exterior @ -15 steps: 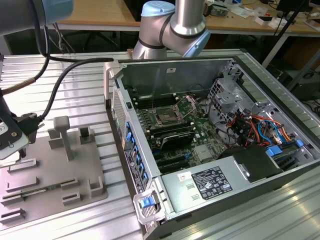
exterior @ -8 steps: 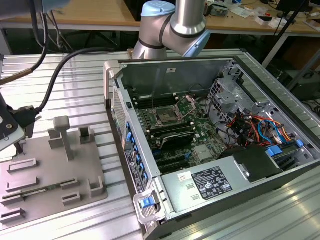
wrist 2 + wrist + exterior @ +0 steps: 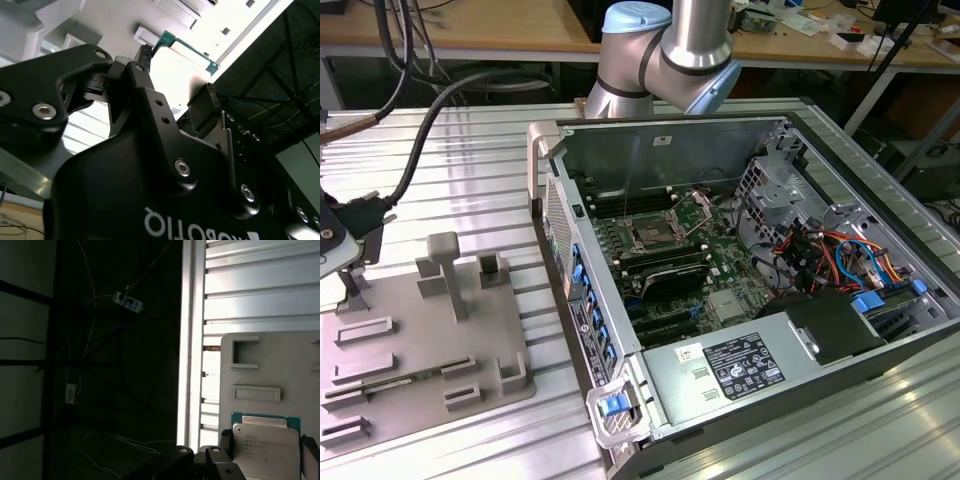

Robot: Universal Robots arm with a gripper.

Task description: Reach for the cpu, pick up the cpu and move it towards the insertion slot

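The cpu [image 3: 265,446] is a silvery square chip with a thin green rim. It sits between my gripper's [image 3: 266,447] two black fingers [image 3: 226,440], whose pads lie against its opposite edges with no gap. In the second wrist view the cpu [image 3: 182,62] glares bright between the same fingers [image 3: 145,55] of the gripper [image 3: 179,74]. In the exterior view the gripper [image 3: 350,285] is at the far left edge, low over the grey fixture tray [image 3: 430,340]. The insertion slot [image 3: 648,236], a shiny square socket, lies on the motherboard inside the open computer case, well to the exterior view's right.
The tray [image 3: 270,365] carries raised posts [image 3: 448,270] and small brackets. The case's tall side wall [image 3: 560,250] stands between tray and motherboard. Thick cables [image 3: 430,130] cross the ribbed metal table [image 3: 470,180]. The arm's base [image 3: 660,60] rises behind the case.
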